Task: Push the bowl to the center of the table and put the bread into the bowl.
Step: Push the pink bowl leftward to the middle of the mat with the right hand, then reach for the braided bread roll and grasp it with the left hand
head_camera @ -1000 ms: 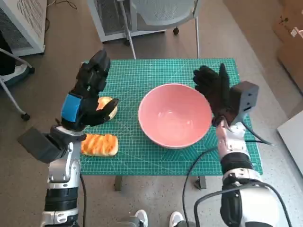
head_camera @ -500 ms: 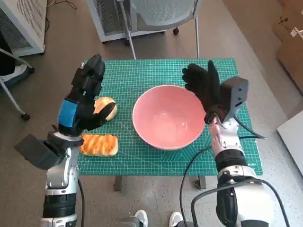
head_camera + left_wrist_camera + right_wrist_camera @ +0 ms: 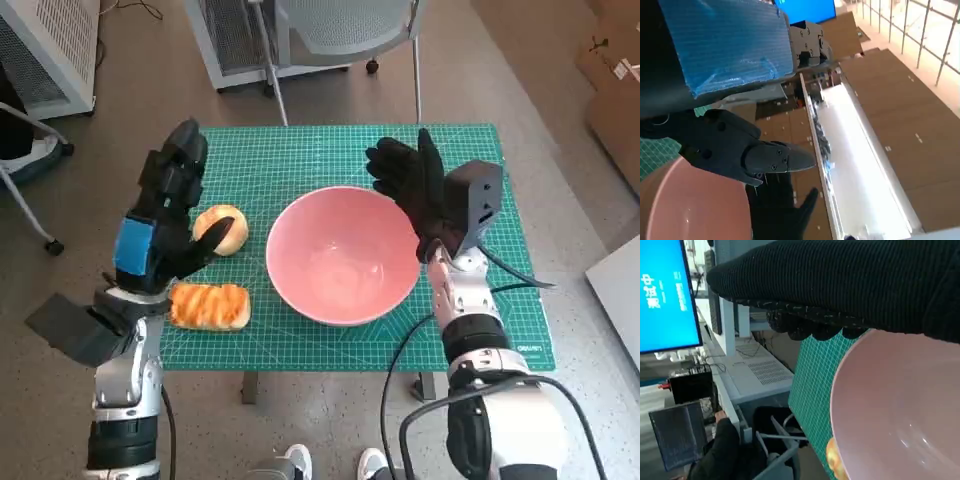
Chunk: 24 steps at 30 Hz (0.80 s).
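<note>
Bowl [image 3: 343,255], pink and empty, sits near the middle of the green tabletop [image 3: 300,160]. The right hand [image 3: 410,185] rests flat against its far-right rim, fingers spread, holding nothing. To finish the push well, keep the palm low on the wall and press evenly leftward. The left hand [image 3: 165,215] hovers spread over the round bread roll [image 3: 221,229], gripping nothing; a striped loaf [image 3: 209,306] lies nearer. Only the right wrist view shows a person's sleeve beyond the tabletop edge.

A wide pink bowl [image 3: 342,254] sits mid-surface on the green cutting mat [image 3: 300,160]. A round golden bun [image 3: 222,229] lies to its left. A glazed oblong bread loaf [image 3: 210,306] lies nearer the front edge.
</note>
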Motion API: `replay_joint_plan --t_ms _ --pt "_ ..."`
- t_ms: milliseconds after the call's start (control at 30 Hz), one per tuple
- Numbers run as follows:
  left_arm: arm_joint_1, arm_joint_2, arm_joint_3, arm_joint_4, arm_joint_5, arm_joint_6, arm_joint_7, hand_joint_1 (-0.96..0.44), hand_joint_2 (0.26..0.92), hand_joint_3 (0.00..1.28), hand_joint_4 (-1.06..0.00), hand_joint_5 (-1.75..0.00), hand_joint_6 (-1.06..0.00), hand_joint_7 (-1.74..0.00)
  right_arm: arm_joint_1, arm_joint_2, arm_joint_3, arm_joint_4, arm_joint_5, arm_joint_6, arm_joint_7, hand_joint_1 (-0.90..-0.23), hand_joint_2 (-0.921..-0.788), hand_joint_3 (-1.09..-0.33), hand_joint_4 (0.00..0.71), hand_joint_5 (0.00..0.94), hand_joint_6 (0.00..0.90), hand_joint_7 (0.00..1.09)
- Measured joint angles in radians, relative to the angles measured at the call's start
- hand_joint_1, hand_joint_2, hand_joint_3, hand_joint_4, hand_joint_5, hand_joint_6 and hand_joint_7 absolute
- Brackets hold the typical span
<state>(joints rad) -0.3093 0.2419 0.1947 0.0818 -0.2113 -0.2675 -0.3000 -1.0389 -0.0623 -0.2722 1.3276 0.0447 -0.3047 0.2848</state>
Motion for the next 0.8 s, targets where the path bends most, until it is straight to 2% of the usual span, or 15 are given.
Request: replay_joint_plan --t_ms 233,500,567,600,667,800 --pt "0.001 0.000 0.005 -0.001 0.011 -0.008 0.019 -0.53 0.921 0.24 -0.07 -0.02 0.00 -0.40 -0.009 -0.052 -0.006 -0.007 0.003 -0.034 0.060 -0.579 -0.921 -0.814 0.260 0.001 0.382 0.00" --pt "0.004 0.005 0.012 -0.032 0.012 -0.008 0.028 -0.53 0.921 0.24 -0.07 -0.02 0.00 -0.40 -0.036 -0.125 -0.028 -0.048 0.048 -0.117 0.146 -0.562 -0.921 -0.790 0.233 0.000 0.367 0.00" --pt "0.005 0.011 0.014 -0.039 0.013 -0.008 0.028 -0.53 0.921 0.24 -0.07 -0.02 0.00 -0.41 -0.042 -0.138 -0.037 -0.057 0.065 -0.135 0.171 -0.581 -0.921 -0.761 0.231 0.001 0.368 0.00" --pt "0.005 0.014 0.015 -0.044 0.013 -0.008 0.029 -0.52 0.921 0.23 -0.07 -0.02 0.00 -0.41 -0.044 -0.144 -0.044 -0.063 0.075 -0.145 0.188 -0.606 -0.921 -0.723 0.232 0.002 0.365 0.00" --pt "0.005 0.019 0.015 -0.056 0.018 -0.008 0.029 -0.52 0.921 0.23 -0.07 -0.02 0.00 -0.40 -0.043 -0.159 -0.061 -0.074 0.108 -0.173 0.243 -0.638 -0.921 -0.679 0.233 0.003 0.362 0.00" --pt "0.005 0.033 0.016 -0.069 0.023 -0.009 0.029 -0.52 0.920 0.22 -0.08 -0.02 0.00 -0.40 -0.043 -0.186 -0.092 -0.105 0.163 -0.225 0.328 -0.669 -0.921 -0.641 0.244 0.007 0.367 0.00"
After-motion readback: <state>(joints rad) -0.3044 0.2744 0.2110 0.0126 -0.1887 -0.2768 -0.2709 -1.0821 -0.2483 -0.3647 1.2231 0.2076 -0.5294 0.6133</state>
